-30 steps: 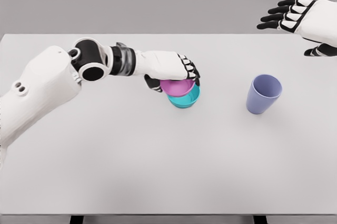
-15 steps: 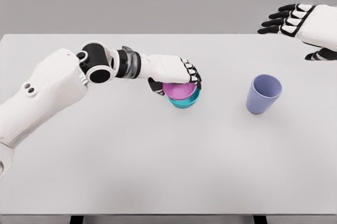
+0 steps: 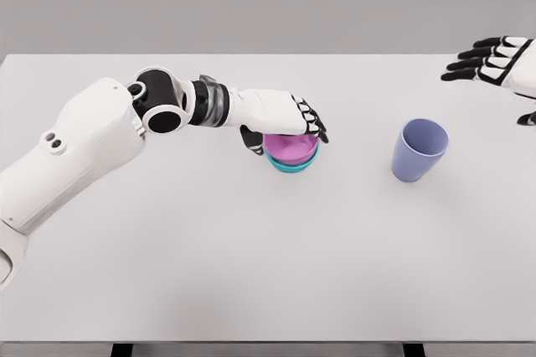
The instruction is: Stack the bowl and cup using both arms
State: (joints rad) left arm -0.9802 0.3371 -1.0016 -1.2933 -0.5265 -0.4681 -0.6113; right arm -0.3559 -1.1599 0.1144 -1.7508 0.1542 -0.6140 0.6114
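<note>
Head view gave us the whole white table (image 3: 251, 273) from above, with a plain grey wall behind it. Our left arm reached in from the lower left and stretched across toward the middle of the table, where our left hand (image 3: 280, 121) was curled over the far rim of the pink bowl (image 3: 291, 148), fingers (image 3: 311, 125) draped on its upper edge and thumb down on the near left side, so we were grasping it. The pink bowl sat nested inside the teal bowl (image 3: 292, 165), of which only a thin crescent showed below and to the right. We could not tell whether the pink bowl was fully seated or just above its resting place. Well apart to the right stood the lavender cup (image 3: 418, 150), upright and open at the top, touched by nothing. Our right hand (image 3: 496, 59) hung at the upper right edge, above and beyond the cup, its dark fingers spread loosely and pointing left, holding nothing.
</note>
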